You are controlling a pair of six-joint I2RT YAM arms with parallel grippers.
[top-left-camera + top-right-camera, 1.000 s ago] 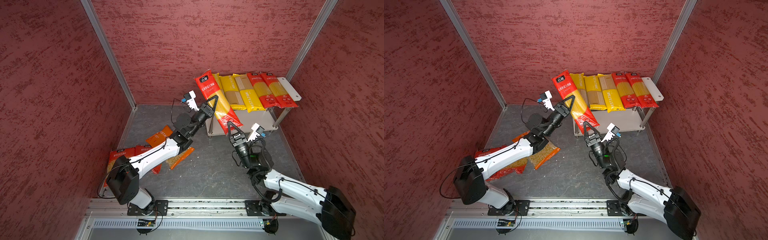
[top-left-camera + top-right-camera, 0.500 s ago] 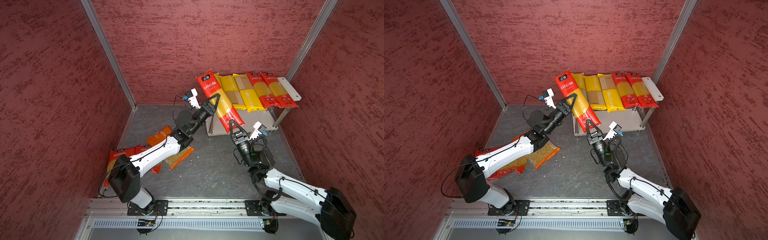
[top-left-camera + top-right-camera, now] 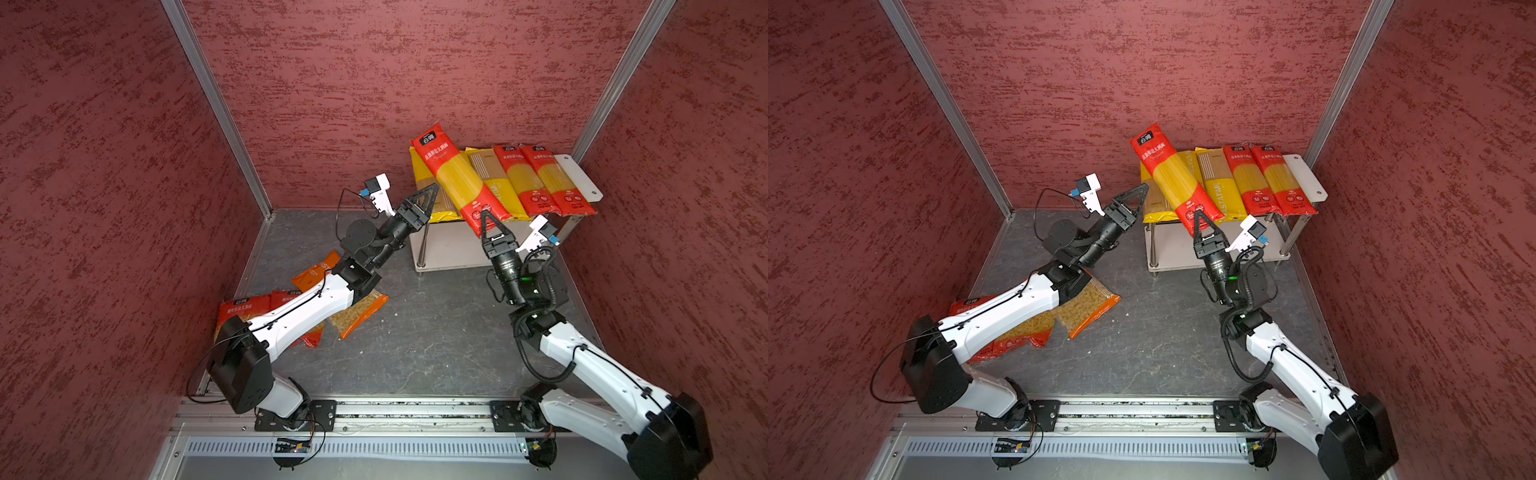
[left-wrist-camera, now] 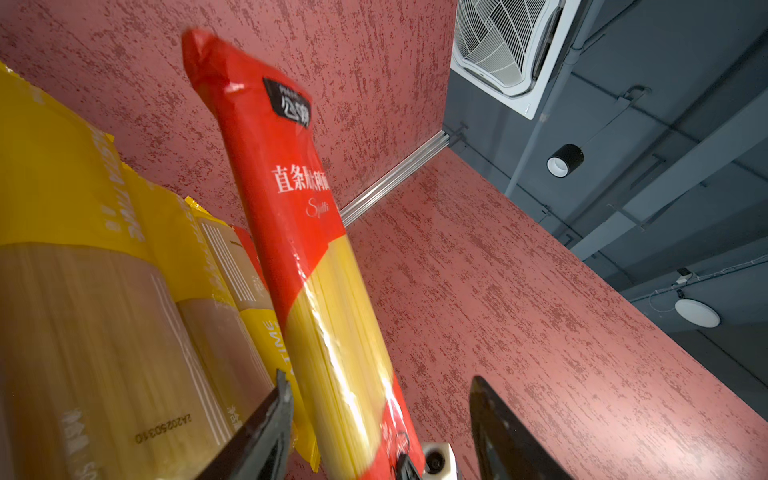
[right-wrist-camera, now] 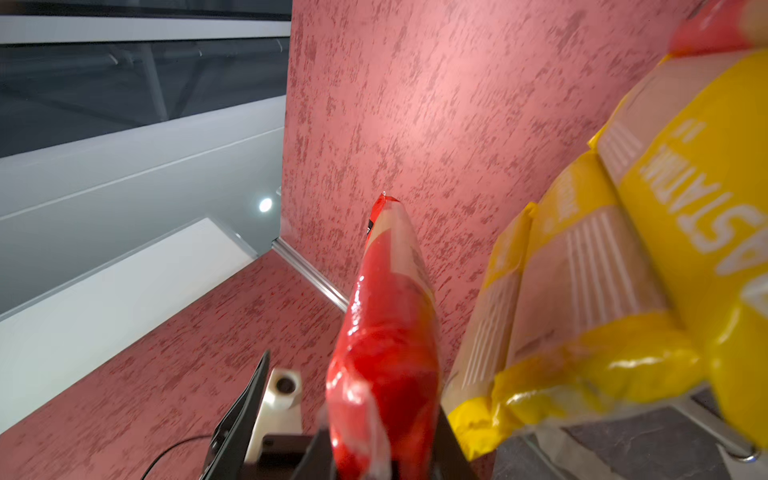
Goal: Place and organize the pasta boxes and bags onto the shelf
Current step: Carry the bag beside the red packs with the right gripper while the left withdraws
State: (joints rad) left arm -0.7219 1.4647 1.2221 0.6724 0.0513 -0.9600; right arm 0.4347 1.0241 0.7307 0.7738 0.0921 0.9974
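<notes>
Pack: the long red plastic spaghetti pack (image 3: 455, 178) is up at the top board of the small white two-board shelf with shiny legs (image 3: 582, 176), over its left part.
Right tool: the right tool (image 3: 492, 226) is clamped on the bottom end of the pack, and it alone holds it.
Left tool: the left tool (image 3: 430, 199) has its fingers (image 4: 282, 411) wide apart. It sits beside the middle of the pack and grips nothing.
How it will feel: probably light, with a thin, shiny, slippery skin. The sticks inside are stiff but would snap if bent. Held by one end, it may swing or droop.
Where to hold: near the middle looks safer, or one tool at each end.
Which way it points: the end with the black label points up and toward the back wall. The other end points down toward the robot.
Long line: it slants across the flat yellow spaghetti packs (image 3: 490, 183). I cannot tell if it touches them.
Neighbours: two more red spaghetti packs (image 3: 540, 183) lie side by side on the shelf.
Left over: wide bags of short pasta (image 3: 357, 311) lie on the grey bench (image 3: 415, 340).
</notes>
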